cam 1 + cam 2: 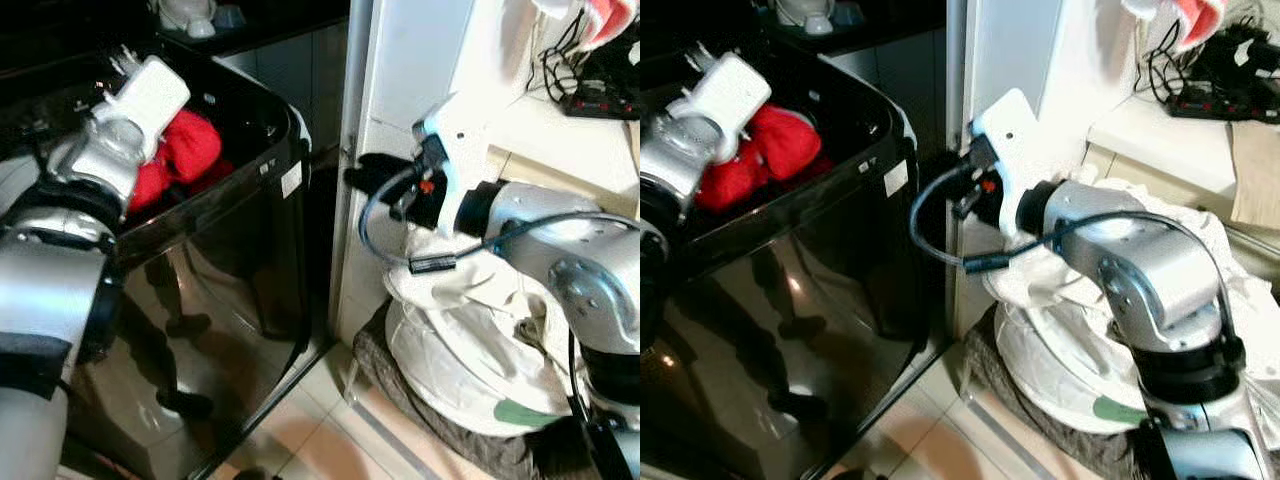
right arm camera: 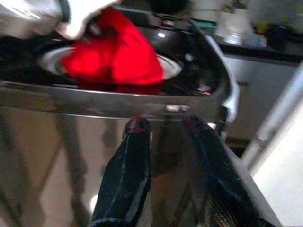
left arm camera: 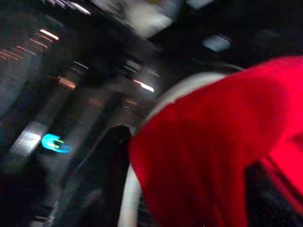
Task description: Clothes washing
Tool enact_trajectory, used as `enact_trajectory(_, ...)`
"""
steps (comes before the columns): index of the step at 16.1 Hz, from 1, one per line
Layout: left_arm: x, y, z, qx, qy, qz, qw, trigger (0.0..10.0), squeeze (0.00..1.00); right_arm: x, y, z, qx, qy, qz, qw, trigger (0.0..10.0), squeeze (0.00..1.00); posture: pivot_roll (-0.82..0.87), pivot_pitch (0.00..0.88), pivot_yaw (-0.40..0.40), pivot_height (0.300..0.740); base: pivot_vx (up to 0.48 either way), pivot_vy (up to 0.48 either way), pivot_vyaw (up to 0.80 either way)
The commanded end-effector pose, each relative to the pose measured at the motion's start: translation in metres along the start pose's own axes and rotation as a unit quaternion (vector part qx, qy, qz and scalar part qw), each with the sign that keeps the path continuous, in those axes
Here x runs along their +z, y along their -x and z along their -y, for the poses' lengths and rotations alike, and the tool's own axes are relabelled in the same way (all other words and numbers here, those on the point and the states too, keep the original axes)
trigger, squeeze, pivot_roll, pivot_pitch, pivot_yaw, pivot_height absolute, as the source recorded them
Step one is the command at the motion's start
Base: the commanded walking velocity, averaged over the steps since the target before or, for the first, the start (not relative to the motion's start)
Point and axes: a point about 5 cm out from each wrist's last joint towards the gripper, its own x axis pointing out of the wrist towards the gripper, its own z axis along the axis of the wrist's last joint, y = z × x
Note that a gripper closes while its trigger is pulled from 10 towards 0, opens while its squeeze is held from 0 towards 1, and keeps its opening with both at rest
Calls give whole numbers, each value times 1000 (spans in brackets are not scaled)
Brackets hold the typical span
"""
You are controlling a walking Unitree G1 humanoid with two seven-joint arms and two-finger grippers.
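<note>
A tiled floor [image 1: 330, 420] lies under a black top-loading washer [image 1: 230, 270], with a white wall panel [image 1: 400, 100] standing just beside it. The left claw [image 1: 150, 95] is over the open top of the washer, and a red garment [image 1: 185, 150] hangs directly under it, partly inside the drum [image 2: 170, 68]. In the left wrist view the red cloth [image 3: 213, 146] is very close to the camera, but the picture is blurred and the fingers are hidden, so I cannot tell if this claw is closed on the cloth or how wide it stands. The right claw [image 2: 170, 170] is held outside the washer, near its glossy front side and lower than the rim. Its two black fingers [image 2: 125, 175] stand a little apart, with a gap between them, and they hold nothing. Behind and below the right arm there is a pile of white laundry [image 1: 470, 350], resting on a dark grey cloth. Beyond the right claw, on a white worktop [image 1: 570, 140], lies a black power strip [image 1: 600, 100] with cables.
</note>
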Motion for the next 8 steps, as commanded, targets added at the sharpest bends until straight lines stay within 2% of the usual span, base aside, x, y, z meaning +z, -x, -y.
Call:
enact_trajectory(1, 16, 1, -12, 24, -10, 29, 999, 10000, 0, 6, -1, 4, -16, 6, 8, 1000, 10000, 0, -72, 0, 47, 740, 0, 0, 0)
enact_trajectory(2, 10, 0, 3, -41, 30, 9, 999, 10000, 0, 6, -1, 5, -17, 7, 6, 1000, 10000, 0, -71, 0, 47, 740, 0, 0, 0)
enact_trajectory(3, 3, 1, 21, -118, 39, -15, 992, 10000, 0, 5, -1, 5, -17, 9, 4, 1000, 10000, 0, -69, 0, 48, 740, 0, 0, 0)
enact_trajectory(4, -1, 2, 30, -146, 24, -21, 989, 10000, 0, 4, -1, 5, -16, 9, 3, 1000, 10000, 0, -70, 0, 48, 740, 0, 0, 0)
enact_trajectory(5, 0, 1, 30, -129, 26, -17, 991, 10000, 0, 3, -1, 4, -16, 9, 0, 1000, 10000, 0, -71, 0, 46, 740, 0, 0, 0)
enact_trajectory(6, -3, 2, 33, -140, 28, -26, 989, 10000, 0, 2, -2, 4, -17, 13, -6, 1000, 10000, 0, -73, 0, 46, 740, 0, 0, 0)
enact_trajectory(7, -3, 1, 31, -138, 11, -29, 990, 10000, 0, 2, -2, 4, -16, 15, -7, 1000, 10000, 0, -74, 0, 46, 740, 0, 0, 0)
enact_trajectory(8, -1, 1, 27, -137, 33, -27, 990, 10000, 0, 2, -2, 5, -17, 15, -7, 1000, 10000, 0, -74, 0, 47, 740, 0, 0, 0)
